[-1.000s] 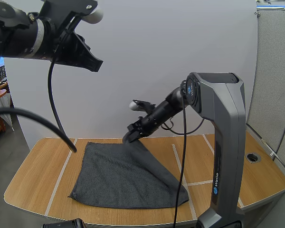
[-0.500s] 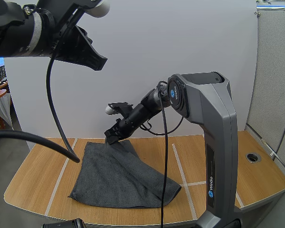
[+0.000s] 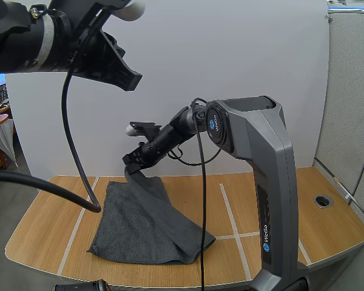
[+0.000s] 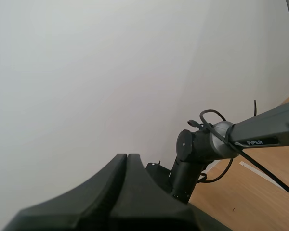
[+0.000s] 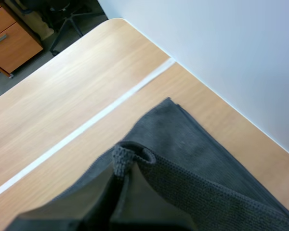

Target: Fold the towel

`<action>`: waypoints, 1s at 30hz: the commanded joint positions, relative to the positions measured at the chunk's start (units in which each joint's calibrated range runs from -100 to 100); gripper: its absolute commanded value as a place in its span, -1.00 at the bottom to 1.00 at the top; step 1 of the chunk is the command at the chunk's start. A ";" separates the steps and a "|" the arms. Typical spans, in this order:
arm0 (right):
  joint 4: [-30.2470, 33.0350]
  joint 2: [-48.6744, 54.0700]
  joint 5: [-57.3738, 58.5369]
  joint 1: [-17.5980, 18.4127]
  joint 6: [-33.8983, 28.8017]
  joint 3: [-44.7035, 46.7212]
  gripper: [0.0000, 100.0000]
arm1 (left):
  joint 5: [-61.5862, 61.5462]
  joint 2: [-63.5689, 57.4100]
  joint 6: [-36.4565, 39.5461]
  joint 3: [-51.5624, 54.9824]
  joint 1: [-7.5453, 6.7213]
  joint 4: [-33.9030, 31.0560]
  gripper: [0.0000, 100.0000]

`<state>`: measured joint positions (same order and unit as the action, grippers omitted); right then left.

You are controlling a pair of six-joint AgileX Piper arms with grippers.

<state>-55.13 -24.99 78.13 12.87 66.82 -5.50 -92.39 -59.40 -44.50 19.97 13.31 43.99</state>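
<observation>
Hidden: the corner of the towel (image 3: 139, 230) that is nipped is rolled into a small curl between the black fingers, so its very tip cannot be seen. The underside of the lifted flap is out of sight too.
Cut off: in the right wrist view the towel (image 5: 192, 159) runs off past the fingers. In the high view the left arm leaves the frame at 9 o'clock.
Right gripper (image 3: 132, 162): pinching the towel's raised corner above the cloth's 12 o'clock edge. Close up, the right gripper (image 5: 119, 175) has its tips squeezed on the curled hem.
Left gripper (image 4: 126, 155): fingers pressed together as one dark wedge, holding nothing, high over the table (image 3: 48, 224) at 10 o'clock, with the right arm (image 4: 202, 144) beyond it.
Towel: dark grey, lying flat on the wood toward 9 o'clock of the table's middle, with one flap drawn up to the pinch.
Change: since half a second ago the right gripper has gone higher and further toward 9 o'clock. The towel's 3 o'clock edge has drawn inward, baring more wood there.
</observation>
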 commanded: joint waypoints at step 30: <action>6.97 -13.69 -9.49 3.35 -8.01 -15.66 -1.00 | 1.70 -3.08 0.36 -0.34 -0.34 1.08 -1.00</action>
<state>-48.22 -37.53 69.57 16.31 58.99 -20.46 -91.26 -62.08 -44.50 19.97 13.13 43.99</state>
